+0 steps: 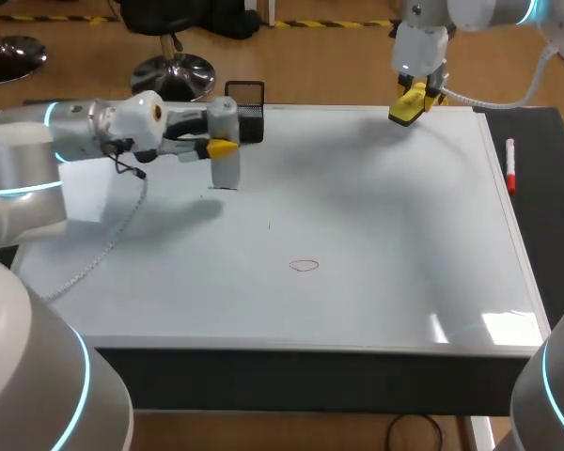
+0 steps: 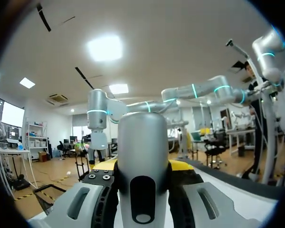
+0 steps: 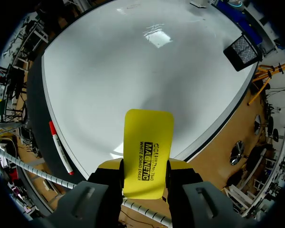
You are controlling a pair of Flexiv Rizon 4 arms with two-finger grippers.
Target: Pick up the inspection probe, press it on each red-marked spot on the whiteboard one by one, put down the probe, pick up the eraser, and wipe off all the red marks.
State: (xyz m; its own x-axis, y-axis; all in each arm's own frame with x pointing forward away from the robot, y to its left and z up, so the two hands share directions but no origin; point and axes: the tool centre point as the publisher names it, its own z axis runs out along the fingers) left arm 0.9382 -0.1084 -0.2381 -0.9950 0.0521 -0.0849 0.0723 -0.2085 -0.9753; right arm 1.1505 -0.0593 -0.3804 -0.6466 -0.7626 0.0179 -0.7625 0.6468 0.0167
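My left gripper (image 1: 220,147) is shut on the grey cylindrical probe (image 1: 225,141), which stands upright over the back left of the whiteboard (image 1: 376,235). In the left wrist view the probe (image 2: 143,161) fills the gap between the yellow-tipped fingers of the left gripper (image 2: 143,172). My right gripper (image 1: 409,103) hangs above the board's back right, shut on the yellow eraser (image 1: 406,105). The eraser (image 3: 148,152) sticks out ahead of the right gripper (image 3: 145,178) over the whiteboard (image 3: 133,61). One red oval mark (image 1: 304,266) is drawn near the board's middle.
A black mesh holder (image 1: 248,113) stands at the board's back edge, just behind the probe, and also shows as the holder (image 3: 242,51) in the right wrist view. A red marker pen (image 1: 510,166) lies on the dark mat right of the board, the same pen (image 3: 61,147) beside the right gripper.
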